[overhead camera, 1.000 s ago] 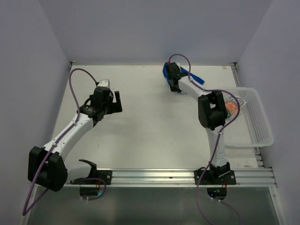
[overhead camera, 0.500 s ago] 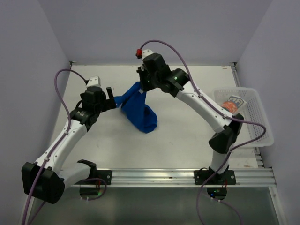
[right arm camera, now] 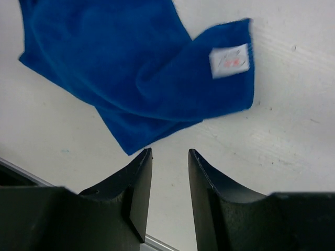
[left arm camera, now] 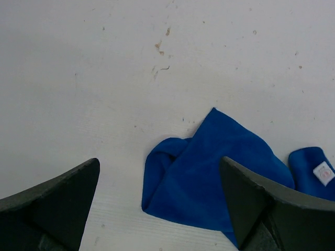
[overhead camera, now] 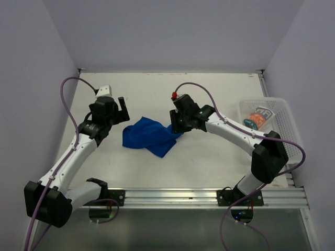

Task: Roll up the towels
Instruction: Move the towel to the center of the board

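Observation:
A plain blue towel (overhead camera: 147,136) lies crumpled on the table between the two arms. It also shows in the left wrist view as the blue towel (left arm camera: 220,172), and in the right wrist view as the blue towel (right arm camera: 120,68) with a white label at one corner. My right gripper (overhead camera: 174,127) hovers over the towel's right corner. In its own view the right gripper (right arm camera: 169,152) is open, with only bare table between its fingers. My left gripper (overhead camera: 122,109) is wide open just left of the towel, seen again as the left gripper (left arm camera: 158,162). A patterned orange towel (overhead camera: 258,118) sits in the basket.
A white mesh basket (overhead camera: 291,136) stands at the table's right edge, beside the right arm's elbow. A metal rail (overhead camera: 172,196) runs along the near edge. Walls close in the table at the back and both sides.
The right arm brought the blue towel from the back of the table down to the middle, then opened its jaws and let it drop. The left gripper rose a little.

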